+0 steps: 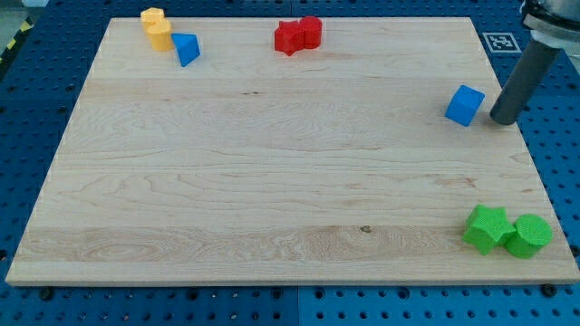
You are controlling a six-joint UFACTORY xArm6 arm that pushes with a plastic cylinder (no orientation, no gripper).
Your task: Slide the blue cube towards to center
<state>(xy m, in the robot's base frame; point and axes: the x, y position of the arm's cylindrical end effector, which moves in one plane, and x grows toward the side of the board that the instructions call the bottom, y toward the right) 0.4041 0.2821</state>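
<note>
The blue cube [465, 104] lies near the board's right edge, in the upper half of the view. My tip [501, 118] rests just to the right of the cube, a small gap apart from it. The dark rod rises from the tip toward the view's top right corner. The board's centre lies far to the cube's left.
A wooden board [272, 181] fills the view. A blue triangular block [187, 48] and two yellow blocks [157, 27] sit at top left. A red star and a red cylinder [298, 35] sit at top centre. A green star [487, 228] and a green cylinder [528, 235] sit at bottom right.
</note>
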